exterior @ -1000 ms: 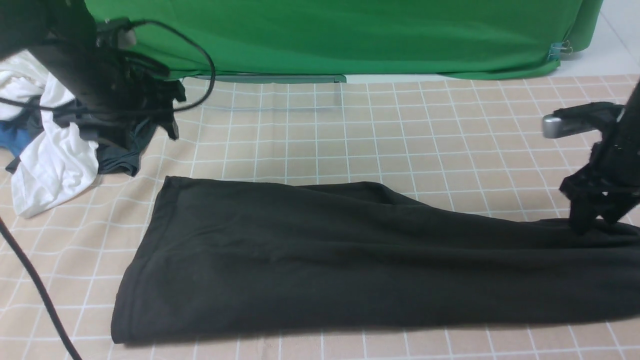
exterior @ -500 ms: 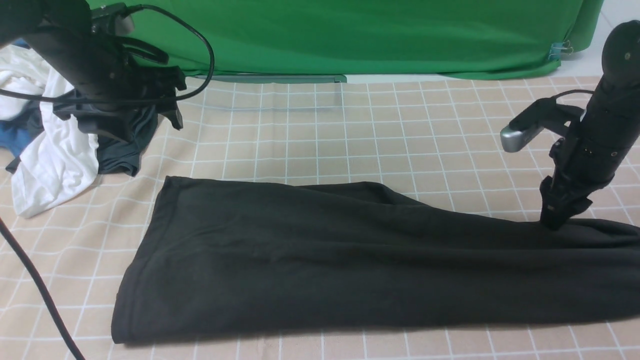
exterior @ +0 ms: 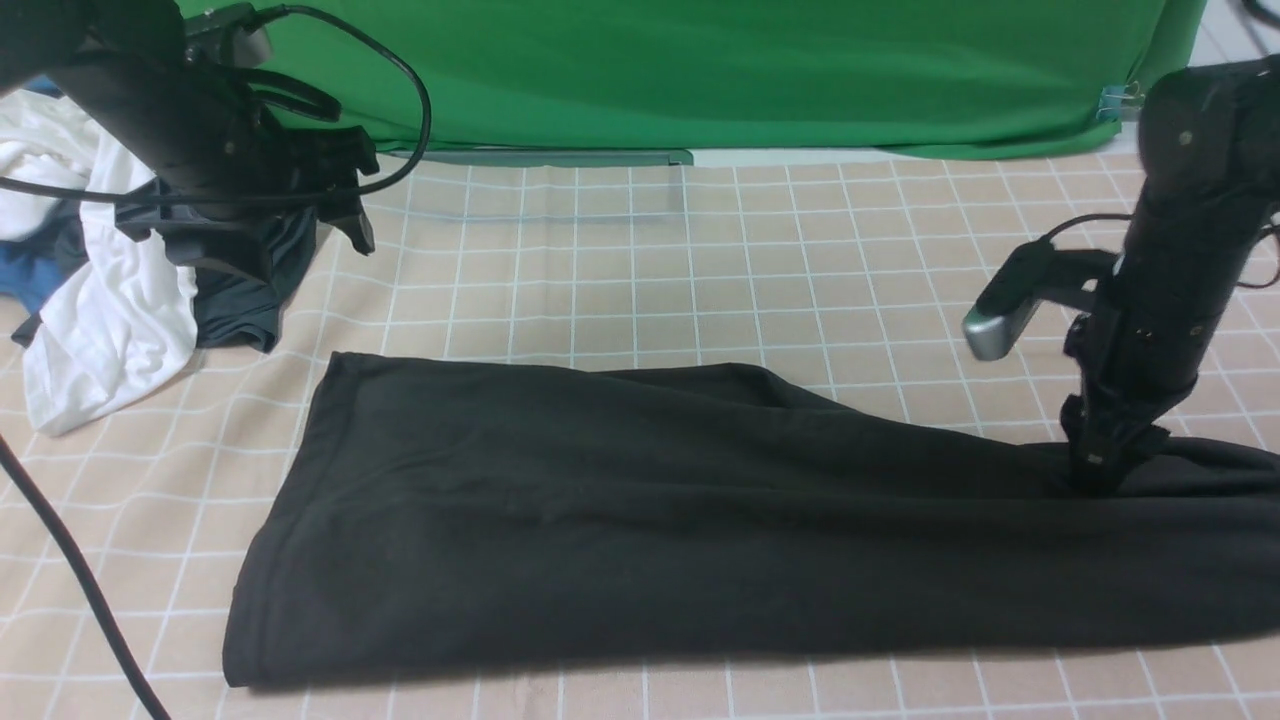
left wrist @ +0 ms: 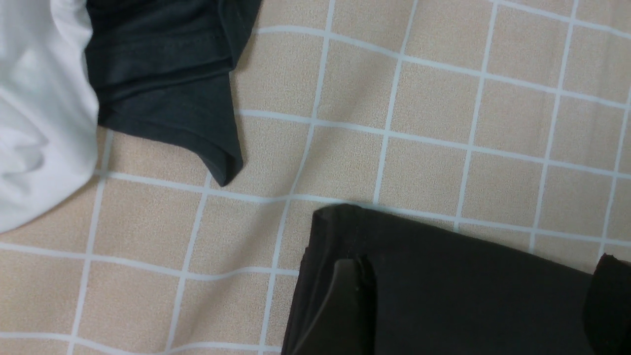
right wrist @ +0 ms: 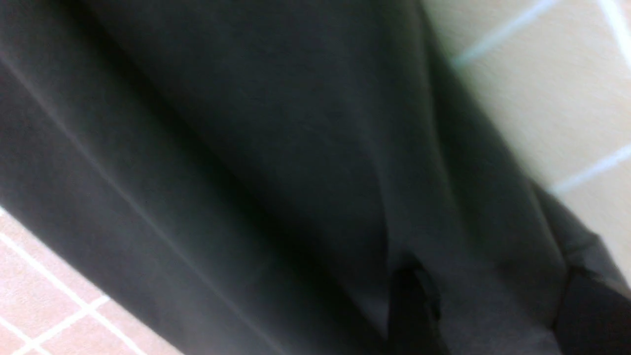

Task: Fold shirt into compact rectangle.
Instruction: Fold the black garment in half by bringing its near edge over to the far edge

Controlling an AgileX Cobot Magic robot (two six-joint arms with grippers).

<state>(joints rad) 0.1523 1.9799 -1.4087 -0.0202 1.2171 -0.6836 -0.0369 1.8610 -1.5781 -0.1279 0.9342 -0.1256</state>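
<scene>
The black shirt [exterior: 650, 520] lies as a long folded band across the checked cloth, running from the near left off the right edge. No print or label shows. My left gripper [exterior: 345, 215] hangs open above the back left, and its fingers [left wrist: 345, 305] stand wide apart over the shirt's far left corner [left wrist: 443, 276] without touching it. My right gripper [exterior: 1098, 478] points straight down onto the shirt's far edge at the right. In the right wrist view its jaws [right wrist: 503, 315] stand apart, pressed into the shirt [right wrist: 246, 123], with a ridge of fabric between them.
A pile of clothes sits at the back left: a white garment [exterior: 110, 310], a dark grey garment [exterior: 240, 310] and a bit of blue [exterior: 30, 275]. A black cable [exterior: 70, 590] crosses the near left. A green backdrop [exterior: 700, 70] closes the far side.
My right gripper has slid left along the shirt's far edge, and its arm now stands more upright. My left gripper has drifted slightly right. The shirt has not moved.
</scene>
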